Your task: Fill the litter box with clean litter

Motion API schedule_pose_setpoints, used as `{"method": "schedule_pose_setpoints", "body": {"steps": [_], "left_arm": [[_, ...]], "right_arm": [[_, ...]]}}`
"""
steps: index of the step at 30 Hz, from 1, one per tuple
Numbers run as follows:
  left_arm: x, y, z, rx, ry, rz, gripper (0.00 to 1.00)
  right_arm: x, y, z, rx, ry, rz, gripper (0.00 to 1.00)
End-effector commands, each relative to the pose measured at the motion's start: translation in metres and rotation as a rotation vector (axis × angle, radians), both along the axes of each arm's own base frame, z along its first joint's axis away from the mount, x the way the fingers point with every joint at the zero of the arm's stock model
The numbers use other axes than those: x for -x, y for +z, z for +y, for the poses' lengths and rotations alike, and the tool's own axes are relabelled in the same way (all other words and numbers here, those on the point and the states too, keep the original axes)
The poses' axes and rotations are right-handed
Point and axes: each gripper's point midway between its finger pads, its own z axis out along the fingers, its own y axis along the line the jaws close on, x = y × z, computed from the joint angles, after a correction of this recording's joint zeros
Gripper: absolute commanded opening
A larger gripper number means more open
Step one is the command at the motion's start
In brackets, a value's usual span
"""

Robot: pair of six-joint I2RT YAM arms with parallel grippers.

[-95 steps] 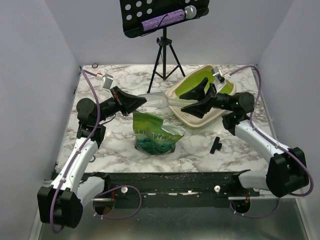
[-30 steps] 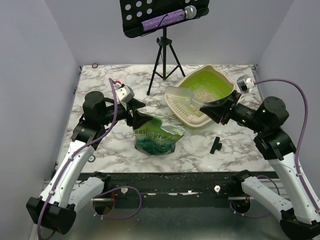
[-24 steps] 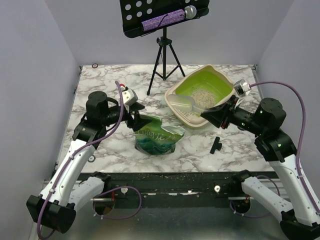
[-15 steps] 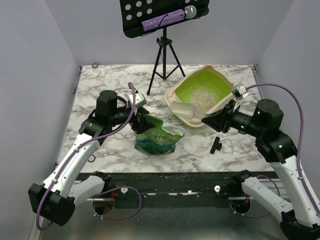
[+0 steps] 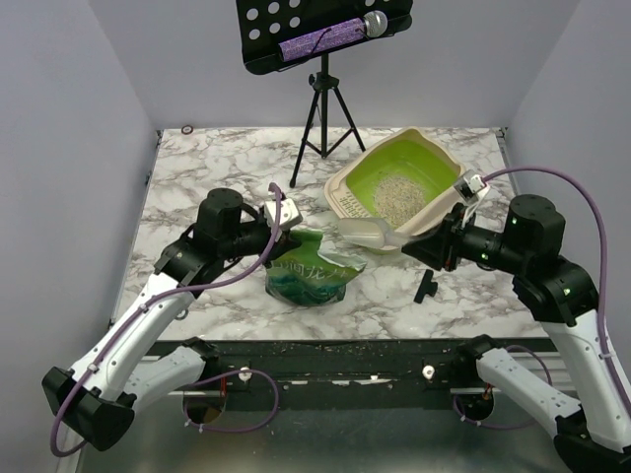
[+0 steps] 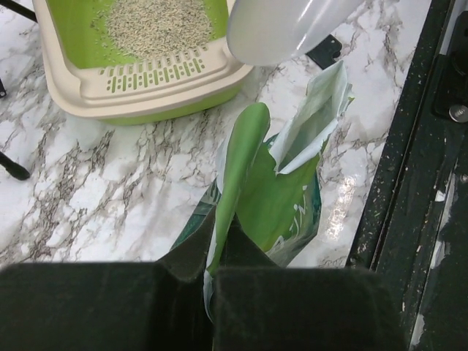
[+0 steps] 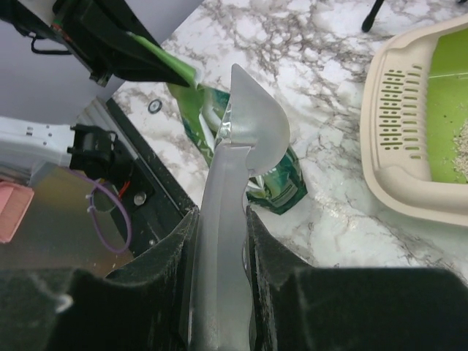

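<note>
the right gripper (image 7: 219, 241) was clamped on the handle of a clear plastic scoop (image 5: 367, 235), its jaws partway closed around that handle. the scoop's long axis ran from the gripper out to the left, and its bowl hung just over the open mouth of the green bag (image 5: 311, 268), which stood on the marble table (image 5: 197, 168) between the two arms. the left gripper (image 6: 208, 267) was shut tight on the bag's left lip, pinching the foil and holding that side up, so the opening faced right, toward the scoop.

the litter box (image 5: 347, 189) sat on the far side, right of centre, just beyond the scoop bowl, its slotted strip on the near left edge. a small heap of clean litter (image 5: 399, 195) lay on its green floor, with most of the floor bare, so i judged the filling only begun.

the move ahead turned on this: the bag's mouth lay left of and below the right gripper, in line with the scoop's axis, and the right arm was the one placed to dip in. the mouth looked narrow and crumpled, so the bowl might snag the foil.
</note>
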Motion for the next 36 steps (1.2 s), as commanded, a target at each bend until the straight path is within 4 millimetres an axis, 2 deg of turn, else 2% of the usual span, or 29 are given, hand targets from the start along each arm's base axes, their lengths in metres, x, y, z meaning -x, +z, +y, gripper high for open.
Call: {"method": "schedule_pose_setpoints", "body": {"steps": [1,4,13,18,22,32,36], "left_arm": [[-0.001,0.009,0.013,-0.018,0.095,-0.063,0.0],[0.0,0.015,0.016,0.015,0.123,-0.102,0.0],[-0.003,0.014,0.019,0.044,0.174,-0.127,0.0],[-0.007,0.011,0.018,0.043,0.19,-0.13,0.0],[-0.003,0.011,0.014,0.062,0.166,-0.127,0.0],[0.003,0.014,0.01,0.101,0.139,-0.136,0.0],[0.009,0.015,0.007,0.125,0.114,-0.134,0.0]], "right_arm": [[0.019,-0.005,0.005,0.051,0.102,0.026,0.01],[0.018,-0.011,0.004,0.09,0.094,0.033,0.01],[0.023,-0.018,0.008,0.136,0.138,0.025,0.01],[0.019,-0.023,0.011,0.161,0.143,0.029,0.01],[0.012,-0.025,0.013,0.183,0.136,0.024,0.01],[0.01,-0.044,0.036,0.281,0.238,0.021,0.01],[0.007,-0.058,0.044,0.348,0.266,0.041,0.01]]}}
